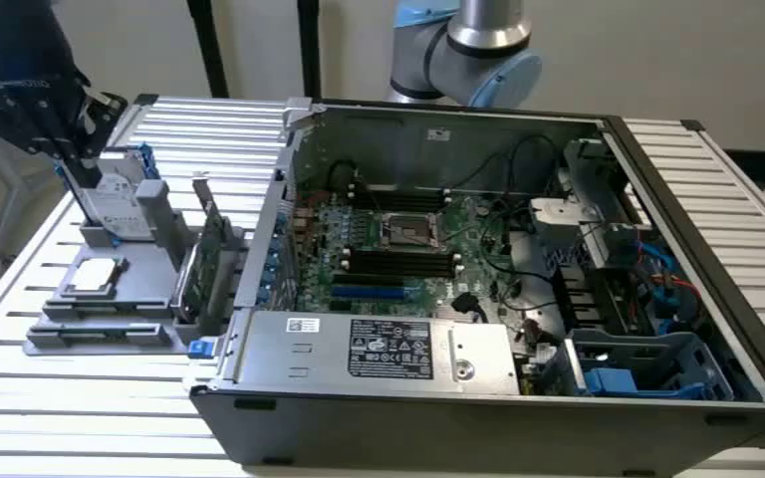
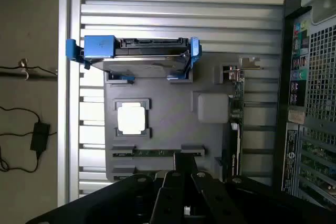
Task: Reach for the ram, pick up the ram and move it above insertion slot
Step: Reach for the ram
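Wrist view: the black gripper [image 2: 184,170], its grip state untellable, hovered over the thin green ram stick [image 2: 152,152], which a grey plastic holder [image 2: 168,129] kept slotted, likely for easy grasping.

The exterior view looks obliquely down from high over the open computer case [image 1: 489,438] and table [image 1: 210,124]. The wrist view faces straight down, nearer, on the grey parts holder [image 2: 168,129] [image 1: 136,284], which both share.

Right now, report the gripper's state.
Gripper: cannot be told whether open or closed. It hangs over the gray holder, close to the ram, which lies in the holder.
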